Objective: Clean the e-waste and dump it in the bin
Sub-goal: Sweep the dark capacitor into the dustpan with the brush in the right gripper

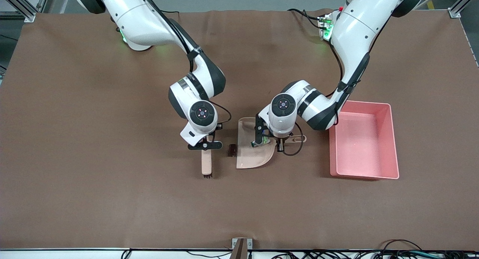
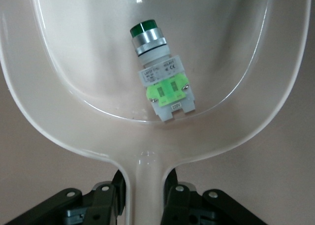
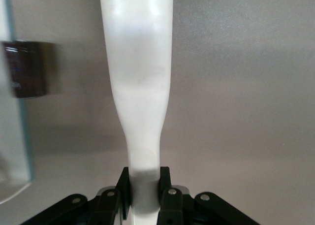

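Note:
The silver-white cylindrical part with a green band (image 2: 160,80) lies inside the beige dustpan (image 2: 59,87); in the front view it (image 1: 261,141) shows under the left wrist. My left gripper (image 2: 146,183) is shut on the dustpan's handle (image 1: 297,139). The dark blackish-red block (image 1: 231,149) sits on the table just outside the dustpan's open edge (image 1: 238,145), and it shows in the right wrist view (image 3: 27,67). My right gripper (image 3: 144,183) is shut on a pale brush (image 3: 138,87), whose bristles (image 1: 207,175) are above the table beside the block. The pink bin (image 1: 391,139) stands toward the left arm's end.
The brown table cover (image 1: 112,199) spreads all around. A small bracket (image 1: 241,247) and cables (image 1: 374,253) lie along the table edge nearest the front camera. The left arm's elbow (image 1: 318,113) hangs close to the bin's wall.

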Robot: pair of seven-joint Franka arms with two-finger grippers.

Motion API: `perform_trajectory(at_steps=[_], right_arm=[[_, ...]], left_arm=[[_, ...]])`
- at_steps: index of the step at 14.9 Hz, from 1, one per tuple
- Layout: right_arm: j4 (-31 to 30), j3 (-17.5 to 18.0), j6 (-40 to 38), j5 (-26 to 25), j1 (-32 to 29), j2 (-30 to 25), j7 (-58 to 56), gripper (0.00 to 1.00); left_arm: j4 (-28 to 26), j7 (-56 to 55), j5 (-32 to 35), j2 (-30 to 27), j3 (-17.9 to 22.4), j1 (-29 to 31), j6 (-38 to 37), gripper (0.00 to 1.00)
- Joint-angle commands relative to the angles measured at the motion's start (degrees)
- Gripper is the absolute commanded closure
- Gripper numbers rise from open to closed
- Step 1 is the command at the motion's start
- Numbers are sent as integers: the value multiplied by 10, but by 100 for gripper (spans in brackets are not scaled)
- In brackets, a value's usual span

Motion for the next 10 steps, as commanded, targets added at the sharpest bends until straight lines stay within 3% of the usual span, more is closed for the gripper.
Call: perform_trajectory(at_steps=[1, 10], right_arm=[[-8, 7, 0, -21, 7, 4, -42, 100], [-30, 8, -1, -38, 62, 7, -167, 100]], left_arm=[[15, -12, 0, 14, 1, -9, -5, 100], [15, -24, 5, 14, 1, -9, -5, 100]])
